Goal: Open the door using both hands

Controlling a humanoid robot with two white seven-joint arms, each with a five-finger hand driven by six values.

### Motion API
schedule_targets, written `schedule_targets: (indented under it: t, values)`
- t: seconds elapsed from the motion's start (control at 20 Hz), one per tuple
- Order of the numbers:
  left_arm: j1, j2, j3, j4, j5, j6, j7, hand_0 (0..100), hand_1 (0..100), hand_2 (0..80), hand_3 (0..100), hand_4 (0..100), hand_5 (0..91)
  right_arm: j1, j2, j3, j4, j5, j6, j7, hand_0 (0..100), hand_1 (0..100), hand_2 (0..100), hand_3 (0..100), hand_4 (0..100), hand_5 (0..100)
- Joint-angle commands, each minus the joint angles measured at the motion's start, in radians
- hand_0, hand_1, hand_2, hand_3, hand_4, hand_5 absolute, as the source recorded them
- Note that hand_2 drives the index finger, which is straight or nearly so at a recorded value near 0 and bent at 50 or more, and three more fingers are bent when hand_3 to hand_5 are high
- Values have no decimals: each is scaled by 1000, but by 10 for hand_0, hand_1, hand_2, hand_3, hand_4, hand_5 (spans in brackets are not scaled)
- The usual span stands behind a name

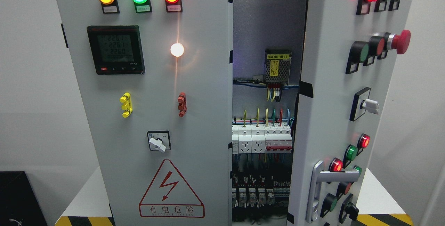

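The right door [333,114] of the electrical cabinet [267,17] stands swung partly open, its silver handle [321,184] at the lower edge, exposing breakers [262,139] and wiring. The left door [149,114] is shut. No robot hand or fingers appear, so their state cannot be told.

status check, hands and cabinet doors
Both hands out of view. Right door swung partly open, left door shut. Wiring and breakers exposed in gap. Nothing blocking.

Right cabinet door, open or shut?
Open. The right door is swung out at an angle, exposing the breakers and wiring inside. Left door looks shut. No hands in view.
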Motion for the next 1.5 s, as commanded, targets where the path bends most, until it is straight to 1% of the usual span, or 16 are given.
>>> schedule_targets:
  t: [0.0,0.2,0.3,0.35,0.45,0.6,0.85,1.05,1.1,1.3,1.45]
  values:
    - [-1,2,3,-9,1,0,1,0,0,0,0,0,0,0,0,0,0,-25,0,-1,193,0,0,0,0,0]
    - [0,2,2,-11,-1,0,1,0,0,0,0,0,0,0,0,0,0,-25,0,-1,193,0,0,0,0,0]
    - [12,6,5,-49,-1,-2,1,0,0,0,0,0,0,0,0,0,0,-25,0,-1,193,0,0,0,0,0]
    - [31,9,6,-102,-1,-2,1,0,0,0,0,0,0,0,0,0,0,-25,0,1,193,0,0,0,0,0]
    - [97,20,6,-229,-1,-2,1,0,0,0,0,0,0,0,0,0,0,-25,0,-1,193,0,0,0,0,0]
    - [189,52,6,-427,-2,-2,1,0,0,0,0,0,0,0,0,0,0,-25,0,-1,193,0,0,0,0,0]
    - [307,142,20,-743,-1,-2,1,0,0,0,0,0,0,0,0,0,0,-25,0,-1,193,0,0,0,0,0]
    - [405,182,149,-1016,1,-2,-1,0,0,0,0,0,0,0,0,0,0,-25,0,-1,193,0,0,0,0,0]
    - [423,195,160,-1084,1,-2,-5,0,0,0,0,0,0,0,0,0,0,-25,0,-1,193,0,0,0,0,0]
    - [465,258,163,-1290,4,0,-24,0,0,0,0,0,0,0,0,0,0,-25,0,-1,193,0,0,0,0,0]
    - [534,343,148,-1486,8,5,-34,0,0,0,0,0,0,0,0,0,0,-25,0,-1,193,0,0,0,0,0]
